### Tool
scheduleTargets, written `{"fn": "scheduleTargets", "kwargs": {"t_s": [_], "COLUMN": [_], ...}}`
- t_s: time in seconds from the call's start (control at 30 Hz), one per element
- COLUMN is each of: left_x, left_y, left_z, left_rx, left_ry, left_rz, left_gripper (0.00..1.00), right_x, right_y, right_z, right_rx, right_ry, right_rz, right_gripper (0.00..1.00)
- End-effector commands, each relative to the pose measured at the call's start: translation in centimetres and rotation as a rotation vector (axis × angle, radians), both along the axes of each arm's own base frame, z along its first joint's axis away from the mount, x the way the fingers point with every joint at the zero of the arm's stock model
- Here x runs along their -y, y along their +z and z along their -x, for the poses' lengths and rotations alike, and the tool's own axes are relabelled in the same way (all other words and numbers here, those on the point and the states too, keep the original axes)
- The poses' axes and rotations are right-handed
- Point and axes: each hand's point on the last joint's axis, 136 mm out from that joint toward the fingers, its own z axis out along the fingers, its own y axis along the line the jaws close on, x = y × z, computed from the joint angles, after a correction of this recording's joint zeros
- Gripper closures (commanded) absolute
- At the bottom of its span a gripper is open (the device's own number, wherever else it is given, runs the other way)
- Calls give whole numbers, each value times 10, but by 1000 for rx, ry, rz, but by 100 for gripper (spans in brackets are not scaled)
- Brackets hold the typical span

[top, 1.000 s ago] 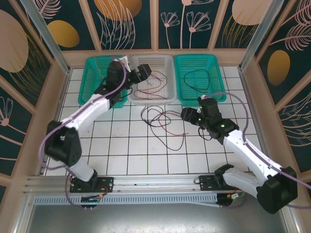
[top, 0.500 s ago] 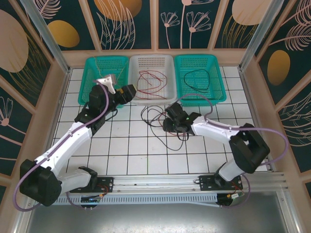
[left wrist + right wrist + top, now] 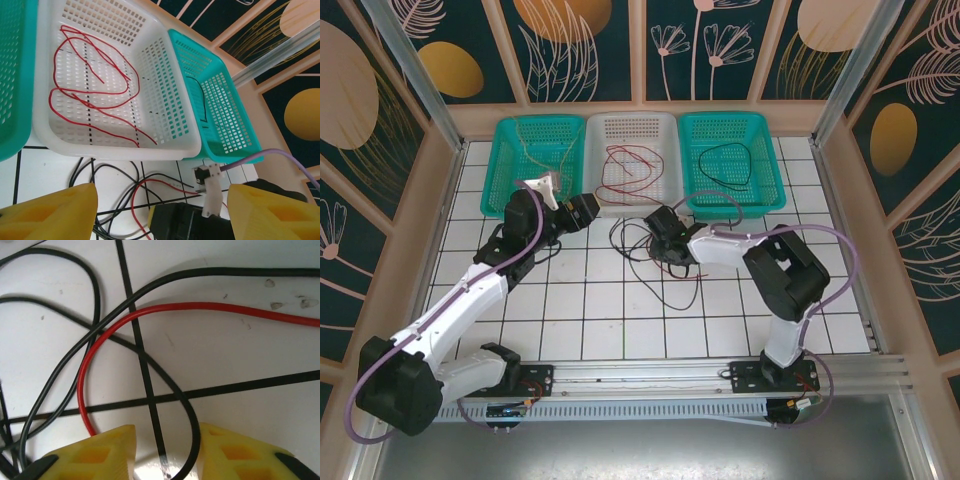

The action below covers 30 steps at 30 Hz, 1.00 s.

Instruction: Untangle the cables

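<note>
A tangle of thin black cables [image 3: 623,238] and a red cable [image 3: 685,263] lies on the tiled table just in front of the baskets. My right gripper [image 3: 665,235] is down on this tangle. Up close its yellow fingers [image 3: 92,457] stand a little apart, with a loop of black cable [image 3: 191,432] between them, close to the right finger. The red cable [image 3: 82,390] runs under the left finger. My left gripper [image 3: 577,212] hovers left of the tangle, open and empty, its fingers [image 3: 47,212] wide apart above the black and red cables [image 3: 135,200].
Three baskets stand in a row at the back. The left teal basket [image 3: 512,135] holds a tan cable, the white basket [image 3: 672,185] a red cable [image 3: 95,95], and the right teal basket [image 3: 770,185] a black cable [image 3: 730,160]. Wooden walls enclose the table.
My right arm swung left across the table and came down onto the tangle while its jaws narrowed. My left arm drew back from the white basket toward the near left.
</note>
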Motion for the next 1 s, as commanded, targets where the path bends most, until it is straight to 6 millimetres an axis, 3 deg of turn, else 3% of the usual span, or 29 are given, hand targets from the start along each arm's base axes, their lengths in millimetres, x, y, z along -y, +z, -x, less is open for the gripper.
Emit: {"fn": "scheduleTargets", "kwargs": {"t_s": [0.0, 0.1, 0.17, 0.47, 0.57, 0.7, 0.83, 0.97], "left_x": [5, 5, 5, 8, 10, 11, 17, 29], "left_y": [9, 11, 12, 11, 11, 12, 17, 36], "left_z": [4, 3, 2, -4, -5, -3, -5, -5], "left_rx": [33, 40, 43, 40, 35, 42, 58, 104], "left_ry": [-34, -37, -35, -36, -39, -50, -74, -131], "left_rz": [18, 14, 12, 19, 28, 36, 59, 121], "left_gripper": [31, 32, 32, 33, 34, 34, 33, 33], "right_x": [3, 2, 0, -18, -24, -17, -20, -27], "right_y": [0, -4, -3, -12, -4, 43, 126, 198], "right_z": [-9, -2, 8, 96, 114, 100, 67, 56], "right_rx": [10, -19, -35, -256, -266, -120, 130, 337], "right_ry": [-47, -24, 7, 279, 338, 306, 300, 366], "right_rz": [25, 28, 18, 0, -7, 13, -21, -92], "right_gripper": [76, 93, 100, 100, 100, 100, 100, 100]}}
